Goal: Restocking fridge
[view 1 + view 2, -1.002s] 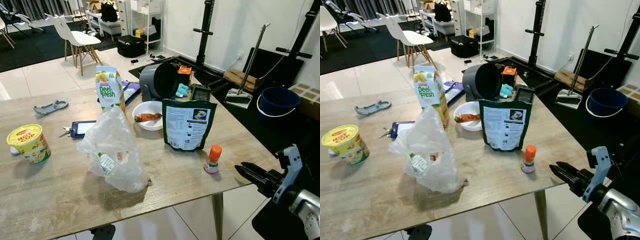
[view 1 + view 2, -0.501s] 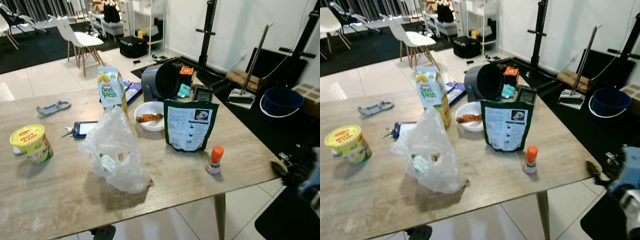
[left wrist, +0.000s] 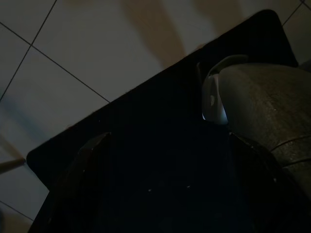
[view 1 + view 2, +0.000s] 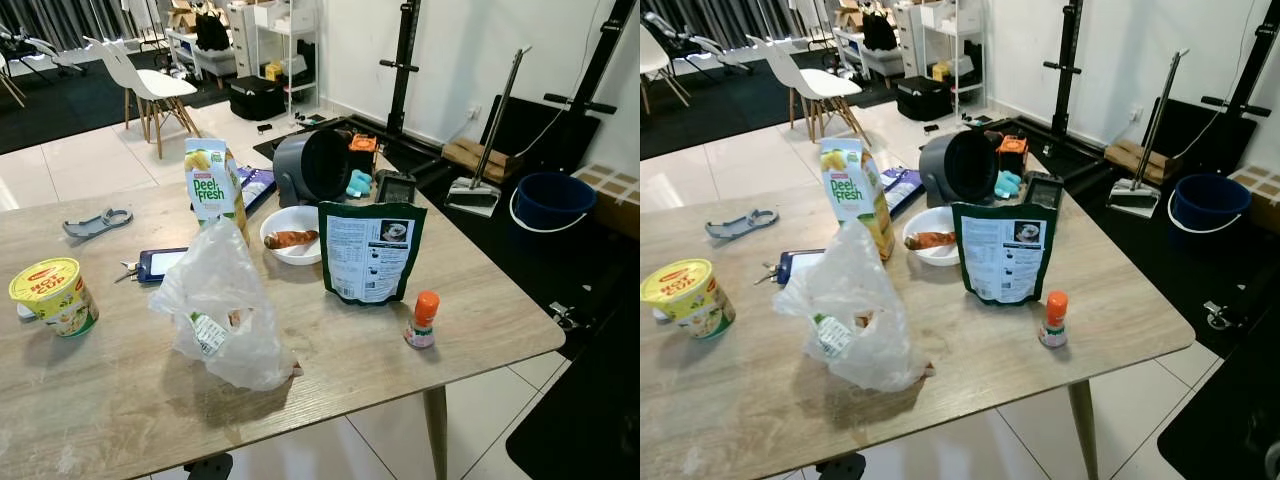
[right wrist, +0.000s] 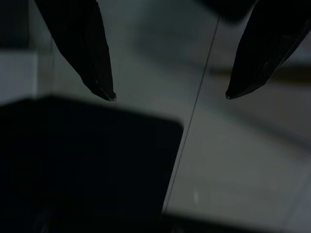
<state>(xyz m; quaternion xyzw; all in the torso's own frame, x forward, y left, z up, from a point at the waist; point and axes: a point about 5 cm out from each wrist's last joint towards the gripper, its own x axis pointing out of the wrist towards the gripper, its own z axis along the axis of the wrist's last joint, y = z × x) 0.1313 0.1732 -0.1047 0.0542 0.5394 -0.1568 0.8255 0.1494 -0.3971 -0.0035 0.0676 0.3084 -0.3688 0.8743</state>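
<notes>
On the wooden table stand a Peel Fresh juice carton, a crumpled clear plastic bag with food inside, a dark green pouch, a small orange-capped bottle, a white bowl holding an orange piece of food, and a yellow cup of noodles. My right gripper hangs open over floor tiles and a dark mat, holding nothing. My left gripper hangs idle in shade over a black mat, its dim fingers apart.
A grey pot-like appliance lies on its side at the table's far edge, with a phone and keys to its left. Right of the table are a black mat, a blue bucket and a long-handled dustpan. White chairs stand farther back.
My right arm, stretched out beside the table's right corner a second ago, has dropped out of the head views. The camera shifted slightly; the things on the table stayed put.
</notes>
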